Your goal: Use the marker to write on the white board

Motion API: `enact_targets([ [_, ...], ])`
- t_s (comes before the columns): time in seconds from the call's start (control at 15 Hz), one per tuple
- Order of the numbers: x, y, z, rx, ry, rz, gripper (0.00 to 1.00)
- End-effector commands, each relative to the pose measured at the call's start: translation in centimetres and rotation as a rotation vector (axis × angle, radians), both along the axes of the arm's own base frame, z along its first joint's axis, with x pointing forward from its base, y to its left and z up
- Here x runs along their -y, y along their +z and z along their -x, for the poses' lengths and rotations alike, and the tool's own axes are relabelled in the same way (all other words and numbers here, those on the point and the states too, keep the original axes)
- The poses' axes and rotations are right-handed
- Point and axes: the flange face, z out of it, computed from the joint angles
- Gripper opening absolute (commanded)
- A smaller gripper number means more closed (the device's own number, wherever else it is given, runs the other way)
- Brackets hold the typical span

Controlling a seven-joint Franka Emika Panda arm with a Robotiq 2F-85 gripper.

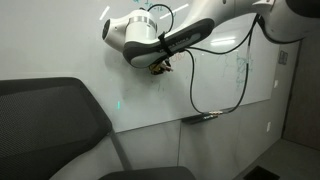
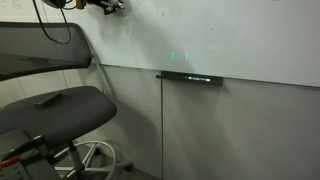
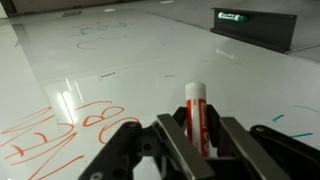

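My gripper (image 3: 192, 119) is shut on the marker (image 3: 197, 108), a white stick with a red label whose white end points at the white board (image 3: 150, 50). Whether the tip touches the board I cannot tell. Orange scribbles (image 3: 60, 125) lie on the board to the left and teal marks (image 3: 100, 35) further off. In both exterior views the gripper (image 1: 160, 66) (image 2: 108, 6) is up against the upper part of the white board (image 1: 60, 40) (image 2: 200, 35); the marker is too small to make out there.
A thin dark ledge (image 1: 200, 117) (image 2: 190, 76) (image 3: 245, 20) is fixed at the board's lower edge. A black cable (image 1: 215, 85) loops down from the arm. A dark office chair (image 1: 50, 120) (image 2: 60, 105) stands in front of the wall.
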Motion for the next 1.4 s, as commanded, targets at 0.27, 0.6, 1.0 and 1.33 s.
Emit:
enact_targets([
  [0.27, -0.5, 0.0, -1.8, -0.138, 0.143, -0.03, 0.06],
  [0.6, -2.2, -1.5, -1.6, -0.278, 0.245, -0.075, 0.06],
  [1.0, -2.6, -2.5, 0.7, -0.355, 0.246, -0.06, 0.06],
  [1.33, -2.3, -7.4, 3.4, -0.469, 0.221, -0.125, 0.06],
])
